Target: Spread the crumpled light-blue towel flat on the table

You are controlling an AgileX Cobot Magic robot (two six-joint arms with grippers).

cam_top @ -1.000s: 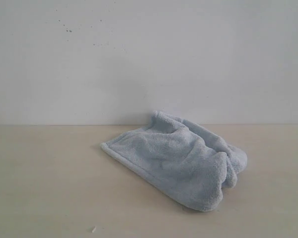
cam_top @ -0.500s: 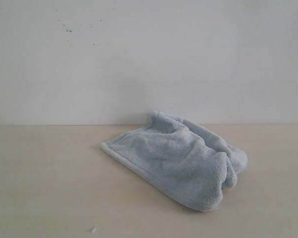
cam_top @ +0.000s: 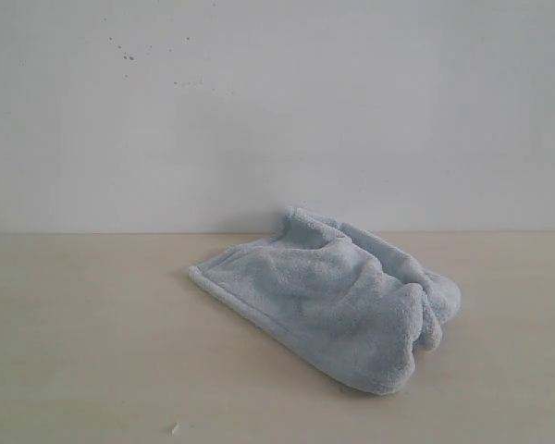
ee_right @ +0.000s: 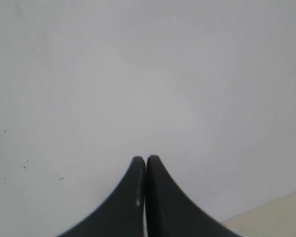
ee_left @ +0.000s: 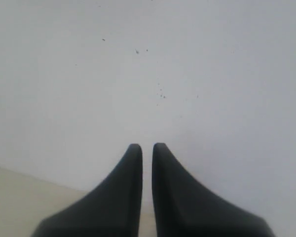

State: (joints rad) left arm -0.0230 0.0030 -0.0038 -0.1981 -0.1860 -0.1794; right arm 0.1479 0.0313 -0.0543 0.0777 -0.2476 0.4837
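Observation:
The light-blue towel (cam_top: 338, 301) lies crumpled and partly folded on the beige table (cam_top: 92, 351), right of centre in the exterior view, with a hemmed edge running along its left side. Neither arm shows in that view. In the left wrist view my left gripper (ee_left: 147, 147) points at the white wall, its black fingers nearly together with a thin gap and nothing between them. My right gripper (ee_right: 146, 159) in the right wrist view also faces the wall, fingers pressed together and empty. The towel is out of sight in both wrist views.
A white wall (cam_top: 277, 111) with a few dark specks rises behind the table's far edge. A small white fleck (cam_top: 175, 428) lies on the table near the front. A strip of tabletop (ee_right: 271, 217) shows in the right wrist view.

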